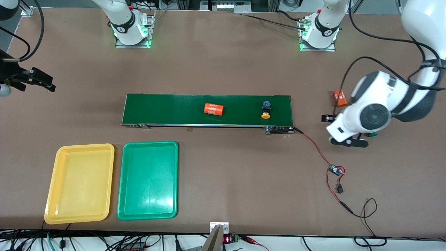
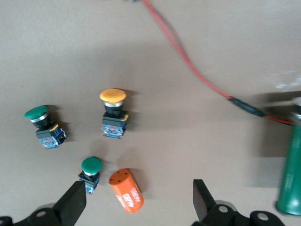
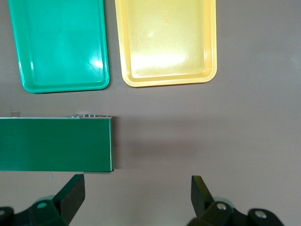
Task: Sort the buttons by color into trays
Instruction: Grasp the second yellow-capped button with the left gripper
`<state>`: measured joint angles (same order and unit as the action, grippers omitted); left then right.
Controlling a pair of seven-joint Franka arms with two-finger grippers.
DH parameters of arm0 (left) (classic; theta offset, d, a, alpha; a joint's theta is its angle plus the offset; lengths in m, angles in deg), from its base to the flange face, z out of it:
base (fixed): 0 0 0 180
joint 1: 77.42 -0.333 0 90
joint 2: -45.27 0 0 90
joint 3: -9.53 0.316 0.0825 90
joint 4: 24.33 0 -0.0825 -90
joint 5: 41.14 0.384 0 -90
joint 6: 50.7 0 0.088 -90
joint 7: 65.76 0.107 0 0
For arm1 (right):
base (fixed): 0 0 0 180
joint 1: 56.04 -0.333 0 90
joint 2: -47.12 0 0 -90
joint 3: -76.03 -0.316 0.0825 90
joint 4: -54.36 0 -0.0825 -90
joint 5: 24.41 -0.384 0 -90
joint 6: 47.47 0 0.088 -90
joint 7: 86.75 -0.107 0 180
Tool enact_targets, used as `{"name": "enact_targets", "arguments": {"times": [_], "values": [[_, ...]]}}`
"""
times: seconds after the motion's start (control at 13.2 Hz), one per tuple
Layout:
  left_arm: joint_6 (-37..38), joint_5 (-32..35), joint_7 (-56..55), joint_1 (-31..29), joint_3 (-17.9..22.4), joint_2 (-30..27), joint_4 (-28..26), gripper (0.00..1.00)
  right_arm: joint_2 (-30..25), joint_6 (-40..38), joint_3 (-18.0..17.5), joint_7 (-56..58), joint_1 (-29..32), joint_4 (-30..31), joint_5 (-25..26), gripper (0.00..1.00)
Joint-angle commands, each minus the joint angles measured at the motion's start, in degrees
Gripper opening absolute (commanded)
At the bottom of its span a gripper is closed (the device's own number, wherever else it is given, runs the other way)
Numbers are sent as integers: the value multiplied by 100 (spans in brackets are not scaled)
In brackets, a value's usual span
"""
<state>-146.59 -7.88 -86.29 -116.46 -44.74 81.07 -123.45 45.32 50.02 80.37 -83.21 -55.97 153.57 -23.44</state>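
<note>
One yellow-capped button [image 1: 266, 110] lies on the dark-green belt [image 1: 174, 109], toward the left arm's end. My left gripper [image 2: 138, 200] hangs open over the table past that belt end, holding nothing. Under it lie a yellow button [image 2: 114, 114], two green buttons [image 2: 43, 125] [image 2: 90, 171] and an orange cylinder [image 2: 126, 190], which sits between the fingers' line. The yellow tray [image 1: 81, 183] and green tray [image 1: 148, 179] sit side by side, nearer the camera than the belt, both bare. My right gripper [image 3: 136, 195] waits open above the table at the belt's other end.
A second orange cylinder [image 1: 213, 109] with white print lies mid-belt. A red wire [image 1: 315, 148] runs from the belt's end to a small circuit board [image 1: 336, 170] on the table. In the front view the left arm's hand hides most of the loose buttons.
</note>
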Motion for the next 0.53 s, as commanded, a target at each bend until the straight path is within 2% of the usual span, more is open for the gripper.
{"name": "enact_targets", "arguments": {"times": [0.0, 0.15, 0.46], "values": [[-665, 146, 548, -323, 169, 146, -396, 100, 31, -29, -29, -90, 90, -42, 88, 100], [-1280, 277, 1084, -341, 574, 146, -730, 100, 31, -47, -29, -90, 90, -42, 88, 100], [-1950, 601, 1139, -428, 812, 155, -1188, 96, 22, -64, -29, -81, 64, -42, 88, 100]]}}
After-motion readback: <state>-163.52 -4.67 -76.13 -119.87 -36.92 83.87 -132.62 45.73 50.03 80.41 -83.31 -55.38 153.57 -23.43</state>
